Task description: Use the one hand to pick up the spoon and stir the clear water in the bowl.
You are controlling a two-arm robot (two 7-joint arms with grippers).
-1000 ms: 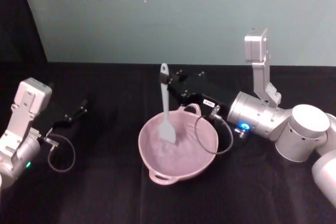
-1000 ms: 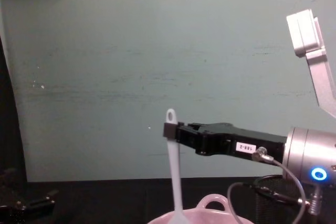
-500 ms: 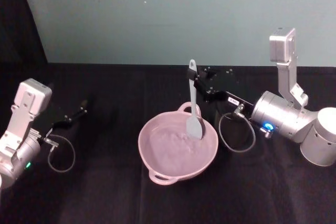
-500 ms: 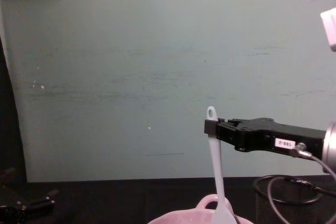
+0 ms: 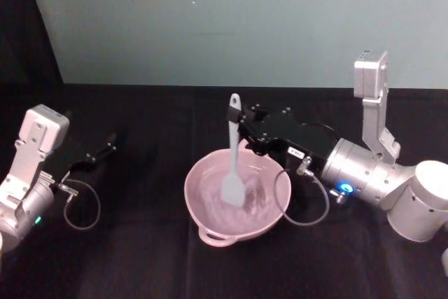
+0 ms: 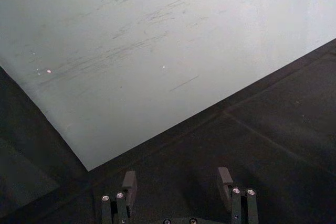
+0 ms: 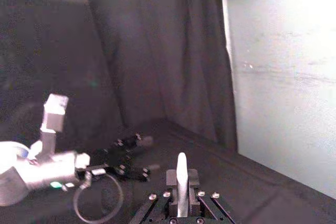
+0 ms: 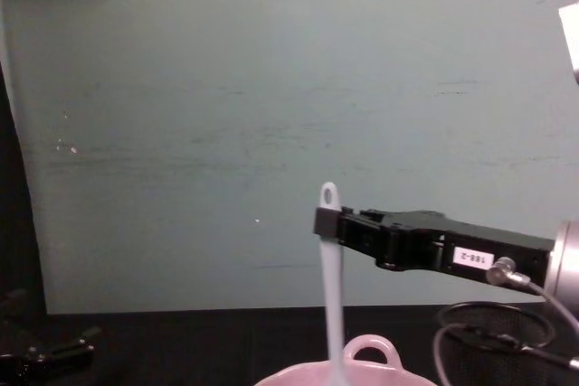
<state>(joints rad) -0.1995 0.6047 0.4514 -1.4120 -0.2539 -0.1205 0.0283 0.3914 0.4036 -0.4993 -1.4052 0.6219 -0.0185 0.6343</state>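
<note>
Gripping the spoon (image 5: 232,166) with the right pincer (image 5: 238,118), fingers closed on the handle just under its holed end. Holds it upright, blade down inside the bowl (image 5: 203,223), near the bowl's middle. Reaches in roughly level from the right edge of the surface (image 5: 140,264), above the bowl's far rim and its small loop handle, with a black wire-mesh cup (image 8: 493,336) below the wrist, to the bowl's right. Finds the bowl about midway across the surface, between the far and near edges. Rests the left pincer (image 5: 105,148) low near the left edge, well apart from the bowl, fingers spread and holding nothing.
</note>
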